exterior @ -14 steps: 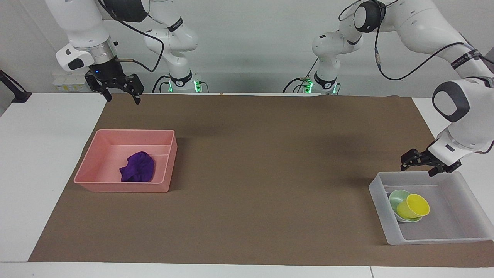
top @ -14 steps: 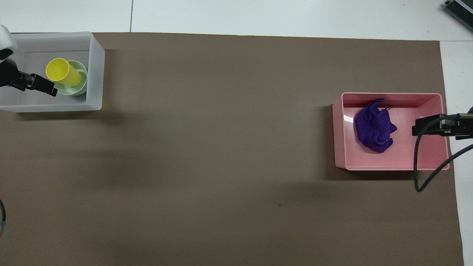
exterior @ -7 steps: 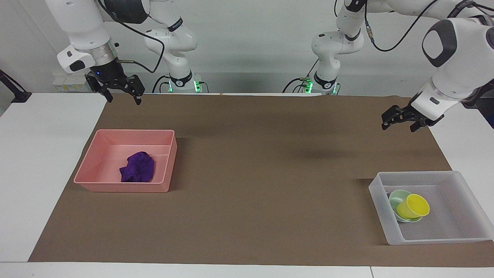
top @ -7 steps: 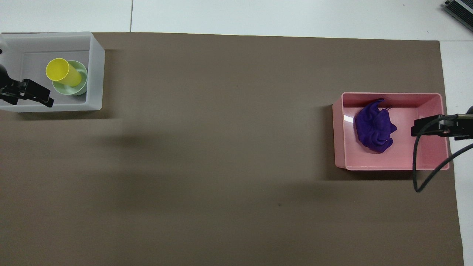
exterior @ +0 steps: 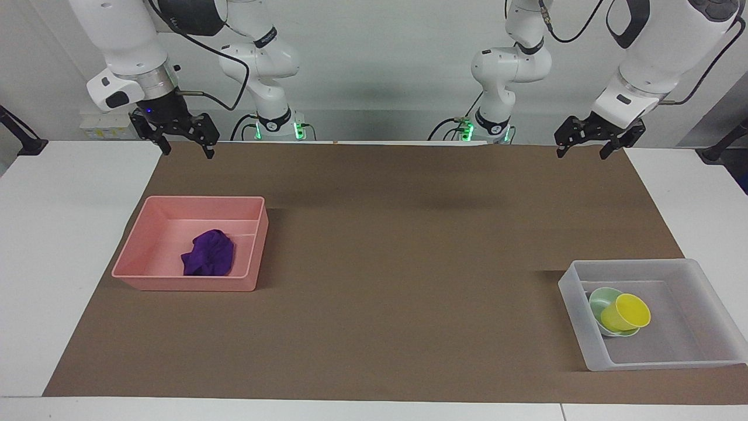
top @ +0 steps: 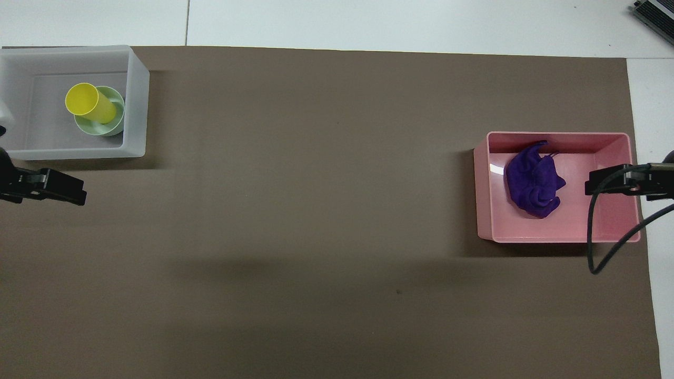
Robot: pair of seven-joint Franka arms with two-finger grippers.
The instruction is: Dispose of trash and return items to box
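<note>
Your left claw (exterior: 591, 139) has just lifted away from the clear box (exterior: 575, 292) and now hangs released and empty, high over the mat, just on the robots' side of the box. The right claw (exterior: 178, 135) waits, released too, above the pink bin (exterior: 187, 283). In the box, the yellow cup (exterior: 626, 311) leans in the green bowl (exterior: 599, 299); the purple rag (exterior: 208, 252) lies in the bin. All 3 look placed, so the task seems done.
</note>
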